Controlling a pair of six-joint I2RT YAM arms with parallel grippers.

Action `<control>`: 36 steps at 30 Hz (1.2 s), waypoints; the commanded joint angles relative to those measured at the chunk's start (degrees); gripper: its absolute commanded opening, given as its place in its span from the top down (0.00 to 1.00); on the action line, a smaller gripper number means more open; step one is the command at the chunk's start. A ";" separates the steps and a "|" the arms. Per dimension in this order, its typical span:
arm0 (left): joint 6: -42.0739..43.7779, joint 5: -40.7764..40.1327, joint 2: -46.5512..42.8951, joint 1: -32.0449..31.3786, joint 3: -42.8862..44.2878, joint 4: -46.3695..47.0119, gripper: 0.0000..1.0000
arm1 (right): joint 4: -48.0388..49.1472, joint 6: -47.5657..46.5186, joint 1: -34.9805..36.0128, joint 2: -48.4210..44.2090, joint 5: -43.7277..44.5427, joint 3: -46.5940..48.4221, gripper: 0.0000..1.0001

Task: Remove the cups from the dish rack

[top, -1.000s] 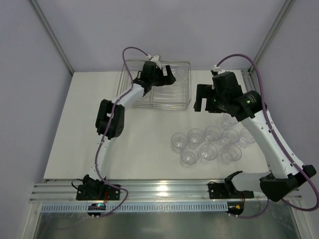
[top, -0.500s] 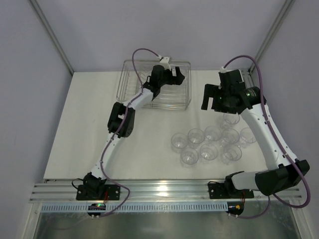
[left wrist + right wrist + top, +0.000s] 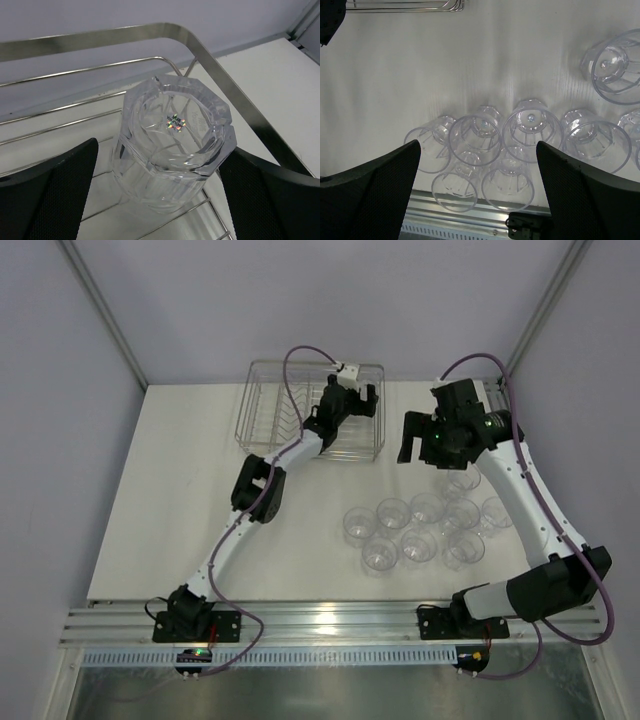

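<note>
A clear faceted cup (image 3: pixel 172 142) sits bottom-up in the right end of the wire dish rack (image 3: pixel 225 85), which lies at the back of the table (image 3: pixel 270 410). My left gripper (image 3: pixel 160 200) is open, one finger on each side of this cup and neither touching it. In the top view this gripper (image 3: pixel 360 400) hangs over the rack's right end. Several more cups (image 3: pixel 418 530) stand upright in a cluster on the table at the right (image 3: pixel 492 150). My right gripper (image 3: pixel 480 195) is open and holds nothing, high above that cluster (image 3: pixel 418 443).
The rack's near edge (image 3: pixel 405 6) shows at the top left of the right wrist view. An aluminium rail (image 3: pixel 330 625) runs along the table's near edge. Grey walls close in the back and both sides.
The left arm has stretched to the right along the rack, bringing its gripper over the rack's right end. The right gripper has turned and moved slightly down.
</note>
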 commanded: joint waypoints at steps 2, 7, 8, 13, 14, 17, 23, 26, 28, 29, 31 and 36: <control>1.00 -2.93 1.42 -0.10 3.87 6.25 0.09 | 1.71 -0.74 -0.50 0.56 -1.64 -0.26 0.01; 1.00 -1.45 0.90 -0.01 3.53 5.90 0.45 | 1.88 -0.91 -0.50 0.91 -2.17 -0.35 0.03; 1.00 -1.61 0.63 -0.01 3.00 5.73 0.59 | 1.97 -0.83 -0.41 1.00 -2.17 -0.35 0.04; 1.26 -4.68 -7.25 -0.01 -7.97 9.58 1.00 | 2.23 -0.91 -0.59 1.18 -2.78 -0.44 0.04; 1.35 -5.04 -8.59 -0.01 -9.99 10.29 1.00 | 2.49 -0.74 -0.50 1.18 -2.96 -0.53 0.05; 0.48 -8.02 -15.51 -0.01 -17.99 13.10 1.00 | 3.11 -0.39 -0.50 0.83 -3.13 -0.70 0.05; -4.52 -13.48 -31.49 0.78 -31.88 15.66 1.00 | 6.09 0.67 -0.50 -0.23 -5.77 -1.40 0.05; -12.25 -14.01 -38.28 1.57 -39.08 15.92 1.00 | 9.07 1.63 -0.50 -1.45 -9.01 -2.81 0.05; -19.19 -10.33 -44.96 2.53 -44.78 15.31 1.00 | 12.14 2.94 -0.59 -2.25 -13.38 -4.04 0.05; -21.57 -9.01 -47.07 2.80 -46.64 13.83 1.00 | 13.47 3.56 -0.50 -3.30 -15.24 -4.74 0.05; -29.97 -5.07 -53.49 3.68 -51.04 12.41 1.00 | 18.63 5.05 -0.50 -4.62 -21.81 -7.46 0.05; -46.87 6.96 -65.43 4.91 -68.96 14.32 1.00 | 34.37 15.06 -0.50 -10.32 -36.42 -18.60 0.05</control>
